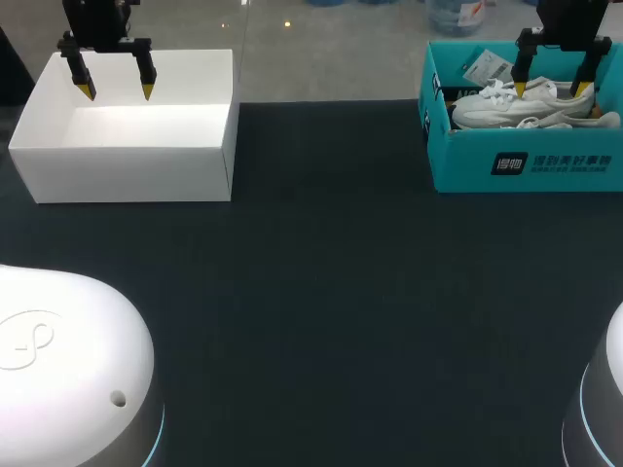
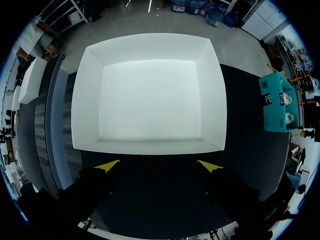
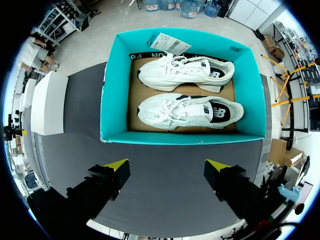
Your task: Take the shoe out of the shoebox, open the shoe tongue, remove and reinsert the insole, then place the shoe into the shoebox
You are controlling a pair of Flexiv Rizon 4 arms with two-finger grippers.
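Observation:
A teal shoebox stands at the table's far right with two white shoes lying side by side in it, the nearer shoe and the farther shoe. A paper tag leans on the box's far wall. My right gripper hangs open above the box, holding nothing. At the far left, my left gripper hangs open over an empty white box.
Dark table surface spreads between the two boxes and toward me. The white bases of my arms sit at the near corners. The teal box also shows far off in the left wrist view.

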